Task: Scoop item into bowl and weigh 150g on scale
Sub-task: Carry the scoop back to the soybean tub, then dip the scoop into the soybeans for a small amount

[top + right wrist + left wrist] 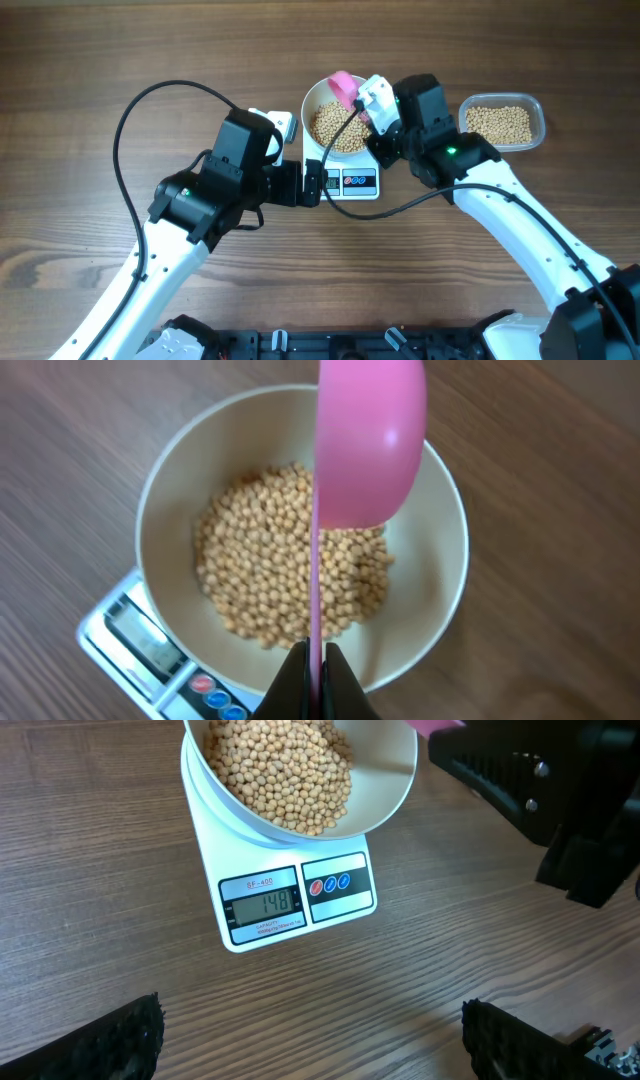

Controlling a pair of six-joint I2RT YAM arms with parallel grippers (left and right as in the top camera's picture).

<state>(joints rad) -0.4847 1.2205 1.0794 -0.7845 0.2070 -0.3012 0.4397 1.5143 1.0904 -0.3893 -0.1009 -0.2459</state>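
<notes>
The left claw (313,185) hangs well above the tabletop (80,60). Its fingers are wide apart and hold nothing, just beside the scale (350,183). The scale sits toward the far edge, about halfway along. Its screen (262,903) seems to say 148, but the last number is hard to read. The white bowl (312,105) stands on the scale with a heap of beans (338,128) inside. A pink scoop (345,88) hangs over the bowl. The right claw (316,670) is squeezed tight on the scoop's thin handle. Further right, a clear tub (541,120) holds more beans.
</notes>
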